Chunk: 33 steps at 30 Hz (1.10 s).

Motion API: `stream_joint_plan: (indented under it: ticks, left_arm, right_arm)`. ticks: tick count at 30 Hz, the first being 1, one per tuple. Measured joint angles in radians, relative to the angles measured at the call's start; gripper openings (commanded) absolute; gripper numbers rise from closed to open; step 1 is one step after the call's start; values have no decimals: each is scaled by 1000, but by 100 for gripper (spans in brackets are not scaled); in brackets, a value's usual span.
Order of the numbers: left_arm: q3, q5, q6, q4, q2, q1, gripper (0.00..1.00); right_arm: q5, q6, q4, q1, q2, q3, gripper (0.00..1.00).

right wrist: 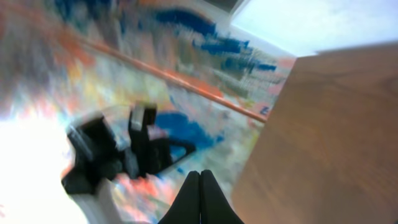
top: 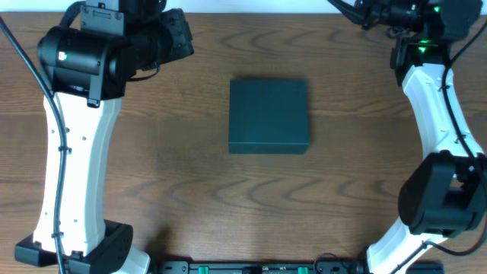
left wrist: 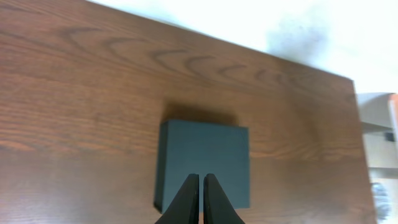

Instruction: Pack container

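Plainly, the container (top: 268, 116) sits closed and flat on the wooden table (top: 342, 183), its matte teal-black top a plain square, apart from both arms. In its own wrist view the left hand (left wrist: 201, 178) hangs above the container's near edge, its two dark fingers (left wrist: 189, 199) pressed tip to tip with only a hairline between them and nothing clasped. From overhead the left arm (top: 72, 144) stands left of the container and the right arm (top: 435, 106) right of it, both well apart from it. The right hand (right wrist: 200, 175) is clenched likewise and empty, and it looks out past the table's edge; overhead, the far end of its arm runs into the top of the frame and the hand is hard to pick out. Beyond that edge the right wrist view smears into blue, orange and white patches, and any marks there are too blurred to read; a black angular shape (right wrist: 118, 155) among them cannot be made out. Far right of the container in the left wrist view a pale object with an orange edge (left wrist: 380, 124) is cropped by the frame, and a dark rail with green parts (top: 251, 268) is cut off along the bottom of the overhead view
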Motion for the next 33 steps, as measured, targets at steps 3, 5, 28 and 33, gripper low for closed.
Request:
stream_joint_plan:
  ticks: [3, 5, 28, 33]
  left_arm:
    - [0, -34, 6, -2, 8, -23, 6]
    - [0, -56, 10, 1, 13, -39, 6]
    - [-22, -112, 152, -27, 226, -47, 6]
    - [-29, -103, 143, -62, 323, -47, 6]
  right_arm:
    - [82, -40, -135, 0, 3, -1, 2]
    - [147, -108, -243, 0, 3, 0, 2]
    - [1394, -1320, -1839, 249, -128, -2, 2]
    - [1610, -1295, -1950, 272, -127, -17, 1]
